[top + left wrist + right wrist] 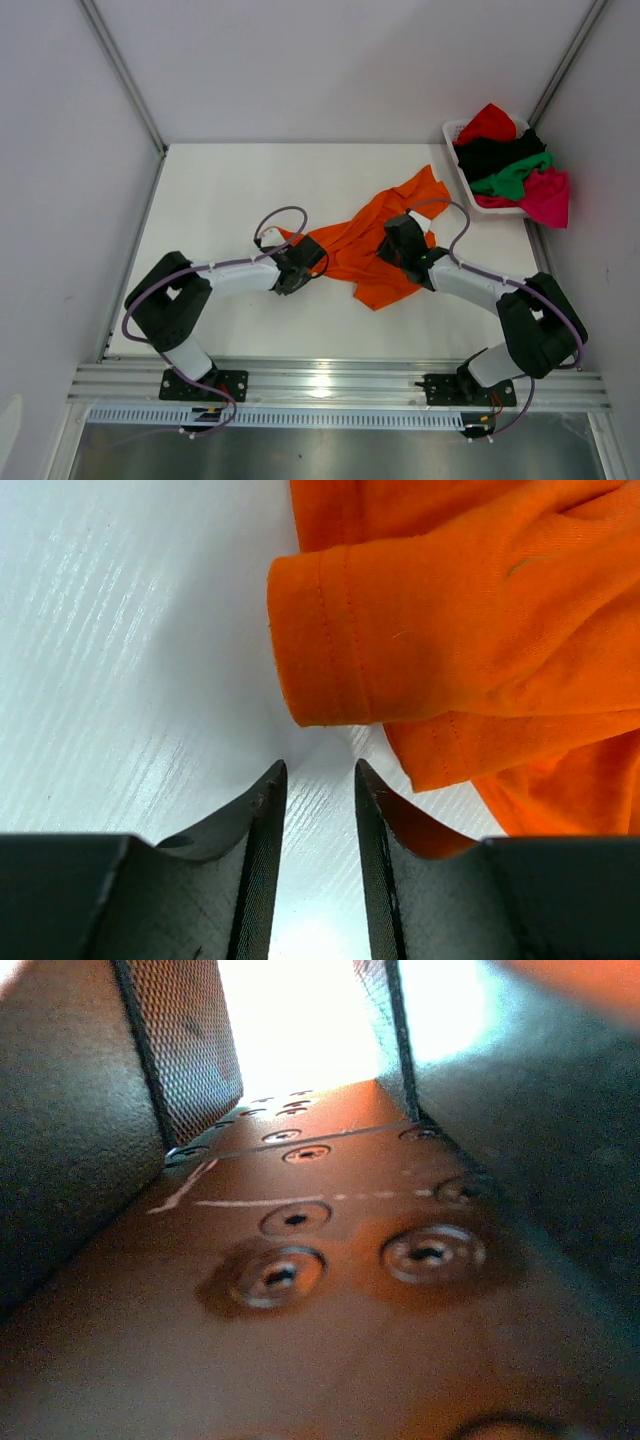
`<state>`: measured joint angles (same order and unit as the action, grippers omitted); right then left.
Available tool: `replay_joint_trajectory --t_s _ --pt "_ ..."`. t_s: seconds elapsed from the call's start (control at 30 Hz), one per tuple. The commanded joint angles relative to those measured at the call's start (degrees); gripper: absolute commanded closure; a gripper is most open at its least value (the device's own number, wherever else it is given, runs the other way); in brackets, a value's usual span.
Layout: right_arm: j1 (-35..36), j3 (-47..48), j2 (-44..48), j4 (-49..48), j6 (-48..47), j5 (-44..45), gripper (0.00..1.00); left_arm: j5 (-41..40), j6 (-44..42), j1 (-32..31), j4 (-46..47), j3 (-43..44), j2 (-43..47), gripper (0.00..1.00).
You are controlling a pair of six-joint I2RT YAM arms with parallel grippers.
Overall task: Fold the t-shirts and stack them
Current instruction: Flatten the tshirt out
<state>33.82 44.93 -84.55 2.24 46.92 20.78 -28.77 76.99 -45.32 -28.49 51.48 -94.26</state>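
Orange shirt (370,250) crumpled on tabletop (230,190). Left fingers (262,810) narrow, empty, just short of its sleeve hem (320,640); right fingers (185,1050) over its middle, grip cannot be told. Judgement: nip hem only, draw outward slowly to flatten.

Orange t-shirt (357,247) — white table (230,190) (basket (452,135) white too).

Matt orange cloth shirt (450,610) on smooth, faintly glossy table (130,660).
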Motion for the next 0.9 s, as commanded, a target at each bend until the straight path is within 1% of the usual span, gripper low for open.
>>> replay_joint_trajectory --t_s 0.0,0.1,0.17,0.3,0.33,0.43,0.5,0.63,0.77,0.87 --pt "0.80 -0.10 -0.43 -1.62 0.72 0.32 0.62 -2.17 0.44 -0.65 -0.16 1.60 -0.75 0.62" --pt "1.42 0.07 -1.05 -1.54 0.81 0.41 0.62 -1.55 -1.14 -0.82 2.28 1.08 0.39 0.62" --pt "1.68 0.07 -1.31 -1.54 0.90 0.32 0.62 -1.55 -2.71 -1.26 4.48 -0.76 1.96 0.60" --pt "2.21 -0.10 -2.37 -1.54 1.34 0.23 0.63 -2.07 -4.39 -2.75 12.21 -4.63 8.46 0.57" --pt "2.30 -0.10 -2.54 -1.62 1.34 0.23 0.62 -1.99 -4.74 -2.93 13.19 -6.12 9.35 0.57" --pt "2.74 -0.10 -3.34 -1.54 1.42 0.23 0.62 -2.60 -5.36 -3.72 15.04 -7.18 12.16 0.56" --pt "3.00 0.07 -3.77 -3.28 1.42 0.23 0.62 -3.30 -5.97 -4.25 15.04 -7.01 12.52 0.55" --pt "3.35 0.16 -4.48 -3.65 1.69 0.06 0.63 -5.41 -7.29 -4.43 16.27 -5.52 9.02 0.53" --pt "3.53 0.16 -3.95 -3.12 1.42 0.32 0.62 -5.59 -8.00 -4.43 16.63 -3.32 2.43 0.54" --pt "3.62 -0.10 -3.16 -2.42 1.08 1.19 0.63 -4.98 -7.65 -4.43 16.62 -2.97 1.53 0.55"
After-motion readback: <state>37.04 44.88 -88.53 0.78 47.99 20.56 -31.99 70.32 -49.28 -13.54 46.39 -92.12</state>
